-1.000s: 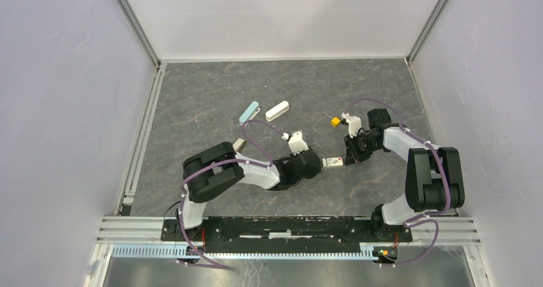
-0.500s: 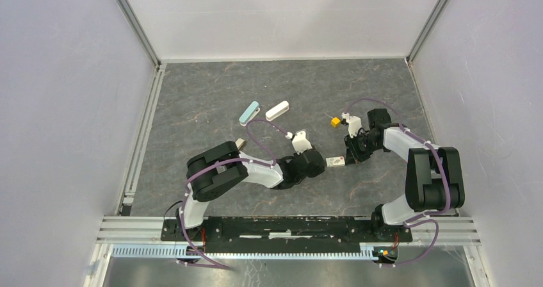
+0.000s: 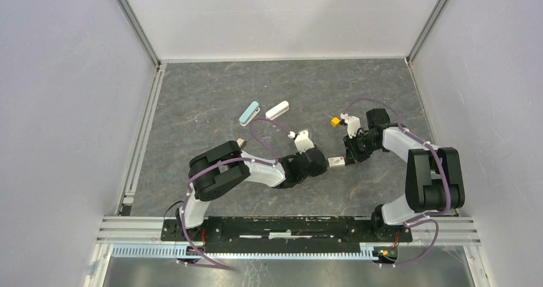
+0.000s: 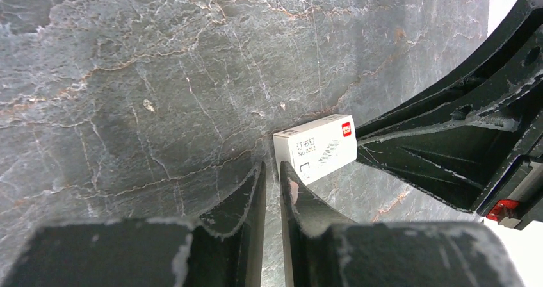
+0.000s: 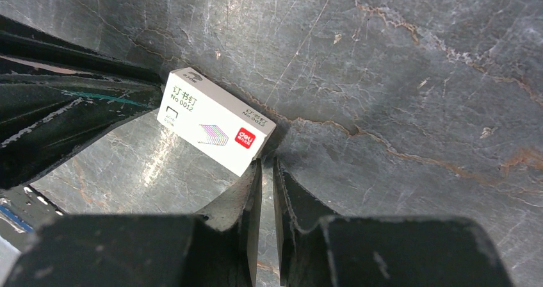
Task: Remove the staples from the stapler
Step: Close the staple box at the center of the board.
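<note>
Two oblong stapler-like items, one teal point(image 3: 249, 113) and one white point(image 3: 277, 110), lie side by side at the back middle of the table, far from both grippers. The staples are in their box, which shows in every view. A small white printed staple box point(image 3: 336, 162) point(image 4: 317, 147) point(image 5: 214, 120) lies flat between the two grippers. My left gripper point(image 3: 323, 163) point(image 4: 273, 168) is shut with nothing in it, its right fingertip against the box's left end. My right gripper point(image 3: 346, 159) point(image 5: 267, 162) is shut and empty too, its left fingertip against the box's opposite corner.
A small yellow block point(image 3: 335, 122) with a thin sliver beside it sits just behind the right gripper. A small pale object point(image 3: 241, 142) lies by the left arm's elbow. Aluminium rails edge the dark stone-patterned table point(image 3: 192, 101), with white walls around.
My left arm has slid to the right and met the white box, nudging it slightly toward the right gripper. The right arm has barely moved.
</note>
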You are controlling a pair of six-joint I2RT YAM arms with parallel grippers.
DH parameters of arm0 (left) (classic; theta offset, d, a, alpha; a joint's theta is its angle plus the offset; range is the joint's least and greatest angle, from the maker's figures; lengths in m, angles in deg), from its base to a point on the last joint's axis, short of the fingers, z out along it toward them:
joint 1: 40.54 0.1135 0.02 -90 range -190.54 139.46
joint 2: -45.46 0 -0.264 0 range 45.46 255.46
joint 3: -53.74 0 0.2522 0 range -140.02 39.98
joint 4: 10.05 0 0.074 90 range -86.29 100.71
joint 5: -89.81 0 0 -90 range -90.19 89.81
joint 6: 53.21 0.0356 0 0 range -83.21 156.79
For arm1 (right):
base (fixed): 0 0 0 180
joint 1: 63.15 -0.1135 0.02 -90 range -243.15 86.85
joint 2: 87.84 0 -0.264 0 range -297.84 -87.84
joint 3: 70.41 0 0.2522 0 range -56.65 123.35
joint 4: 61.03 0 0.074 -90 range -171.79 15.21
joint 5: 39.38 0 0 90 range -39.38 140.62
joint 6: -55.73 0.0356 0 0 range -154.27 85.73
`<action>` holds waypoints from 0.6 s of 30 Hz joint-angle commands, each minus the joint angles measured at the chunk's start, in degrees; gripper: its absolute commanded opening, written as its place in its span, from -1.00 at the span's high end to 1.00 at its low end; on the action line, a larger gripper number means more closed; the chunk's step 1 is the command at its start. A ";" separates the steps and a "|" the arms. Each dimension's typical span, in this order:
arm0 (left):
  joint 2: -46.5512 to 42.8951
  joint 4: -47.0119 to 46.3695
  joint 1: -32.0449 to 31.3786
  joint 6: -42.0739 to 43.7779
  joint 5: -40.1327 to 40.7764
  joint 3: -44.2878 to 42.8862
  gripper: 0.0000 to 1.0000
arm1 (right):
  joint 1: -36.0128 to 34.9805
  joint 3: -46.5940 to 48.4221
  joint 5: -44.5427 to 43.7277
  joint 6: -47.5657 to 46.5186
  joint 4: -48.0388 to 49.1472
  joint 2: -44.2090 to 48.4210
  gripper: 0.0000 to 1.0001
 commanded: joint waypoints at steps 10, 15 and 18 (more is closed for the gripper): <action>-0.54 -1.22 0.94 5.55 -1.26 -0.64 0.57 | -2.26 -0.89 -4.35 -1.50 -0.51 0.13 0.61; -10.00 1.24 2.53 9.47 2.99 6.83 0.54 | 5.95 0.46 -6.74 -5.76 2.95 3.97 0.56; -18.47 3.35 4.37 17.27 1.73 11.19 0.40 | 10.69 1.65 -1.46 -9.48 2.85 8.02 0.53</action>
